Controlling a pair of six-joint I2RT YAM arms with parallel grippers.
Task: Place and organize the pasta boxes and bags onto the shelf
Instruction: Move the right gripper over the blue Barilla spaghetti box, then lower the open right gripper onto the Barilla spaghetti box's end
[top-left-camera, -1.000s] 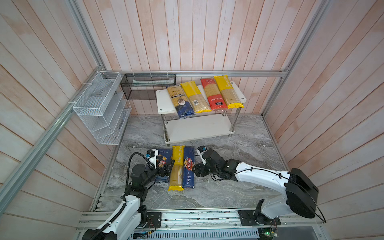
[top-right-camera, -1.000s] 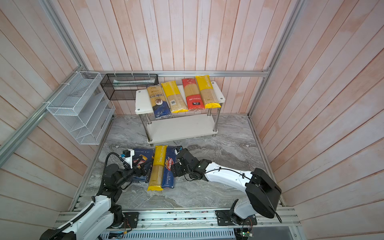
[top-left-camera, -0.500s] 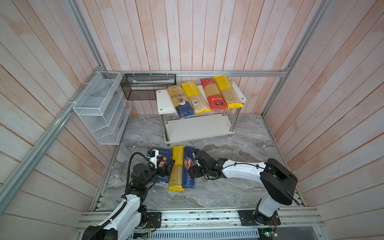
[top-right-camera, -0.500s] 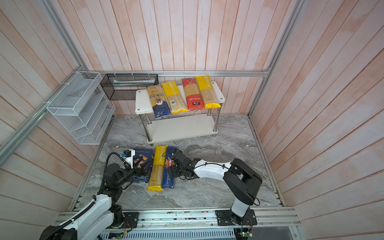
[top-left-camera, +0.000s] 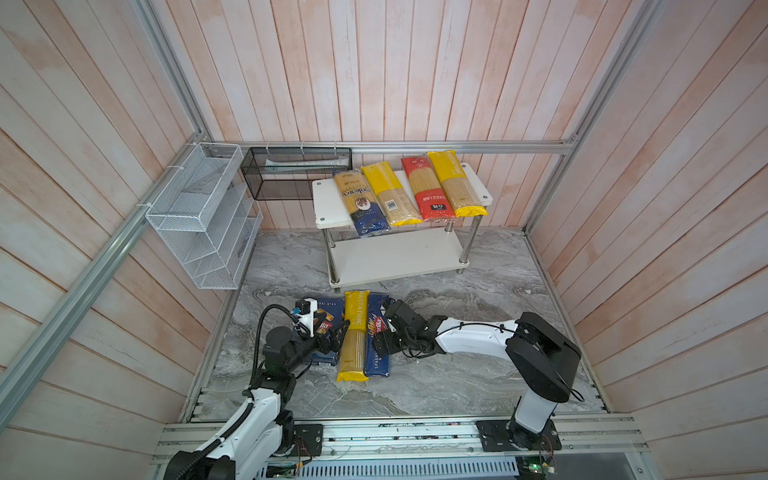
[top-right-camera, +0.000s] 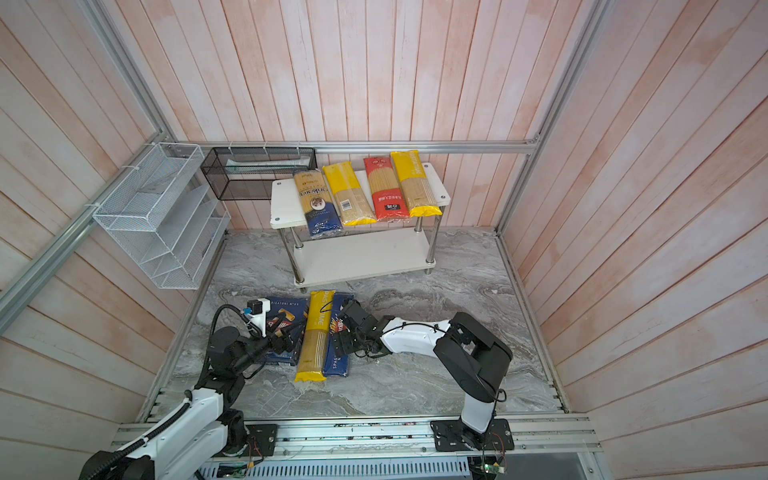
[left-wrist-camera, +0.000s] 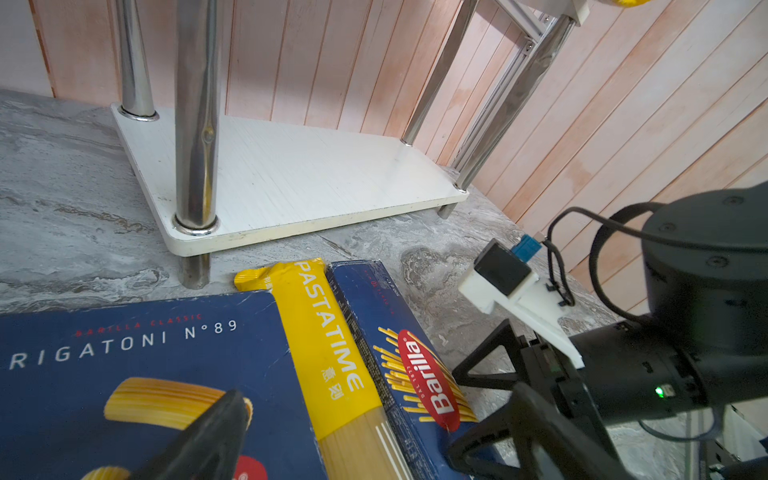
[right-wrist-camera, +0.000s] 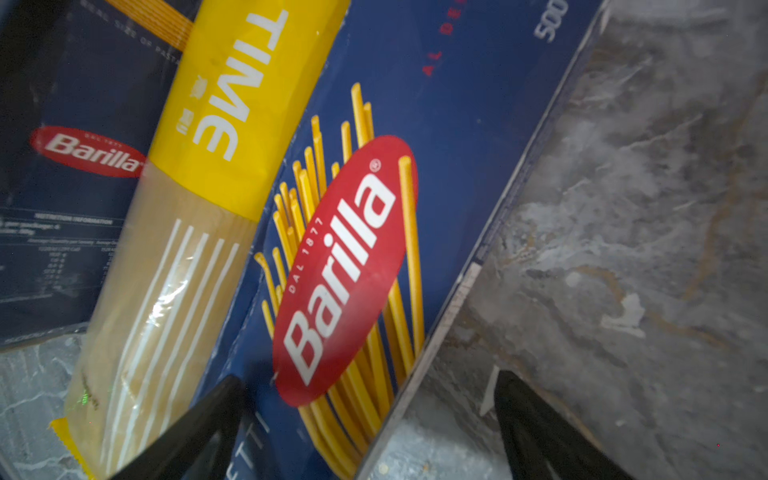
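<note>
four bags (top-left-camera: 428, 193) lie on the shelf (top-left-camera: 328, 203); two boxes (left-wrist-camera: 124, 365), one yellow bag (top-left-camera: 353, 336) remain; right claw (right-wrist-camera: 368, 378) open, left claw (top-left-camera: 330, 337) open too.

Two matching arms.

Left arm (top-left-camera: 257, 419): white rounded link shells, black cylindrical joints, and a thick black cable (top-left-camera: 257, 332) looped beside it.

Right arm (top-left-camera: 473, 338): the same white shell, a bulky black joint housing (top-left-camera: 540, 361) and thin black wires (top-left-camera: 478, 330) along the link.

We note small recessed screws (left-wrist-camera: 717, 262) on a round black housing and a green light (left-wrist-camera: 658, 391) at the wrist. A white bracket (left-wrist-camera: 519, 295) carries a black camera block with a blue plug (left-wrist-camera: 527, 246).

Right gripper (left-wrist-camera: 451, 411): black fingers (left-wrist-camera: 480, 345), shaped as open triangular frames.

Black base plates (top-left-camera: 494, 436), with screws at their corners.
</note>
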